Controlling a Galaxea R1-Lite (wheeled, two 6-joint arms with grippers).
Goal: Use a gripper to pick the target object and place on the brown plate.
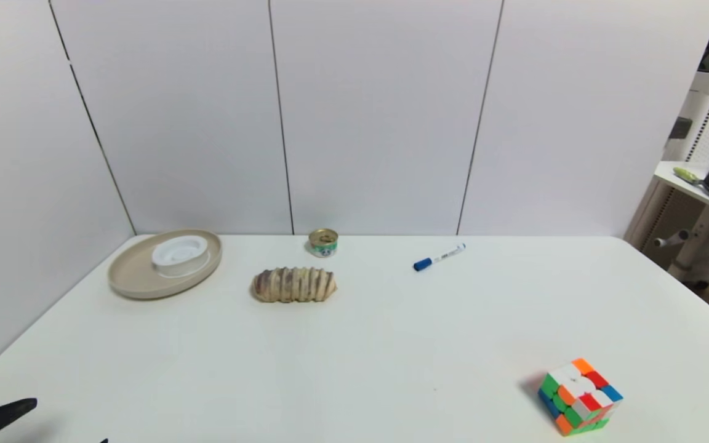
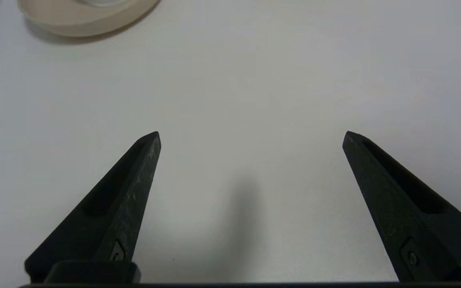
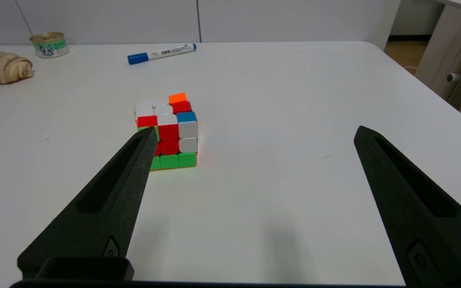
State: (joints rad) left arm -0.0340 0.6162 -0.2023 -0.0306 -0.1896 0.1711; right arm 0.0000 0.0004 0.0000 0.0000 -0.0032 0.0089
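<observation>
The white ringed disc point(image 1: 180, 254) rests on the brown plate point(image 1: 130, 275) at the table's far left. The plate's rim point(image 2: 70, 25) also shows in the left wrist view, far from the fingers. My left gripper point(image 2: 251, 136) is open and empty over bare table at the near left; one fingertip point(image 1: 22, 406) shows in the head view. My right gripper point(image 3: 256, 134) is open and empty at the near right, out of the head view, with the cube just beyond one fingertip.
A striped bread roll point(image 1: 293, 285), a small gold-topped can point(image 1: 323, 242) and a blue-capped marker point(image 1: 439, 256) lie at the back middle. A colour cube point(image 1: 579, 395) sits near right, also in the right wrist view point(image 3: 174, 132). White wall panels stand behind the table.
</observation>
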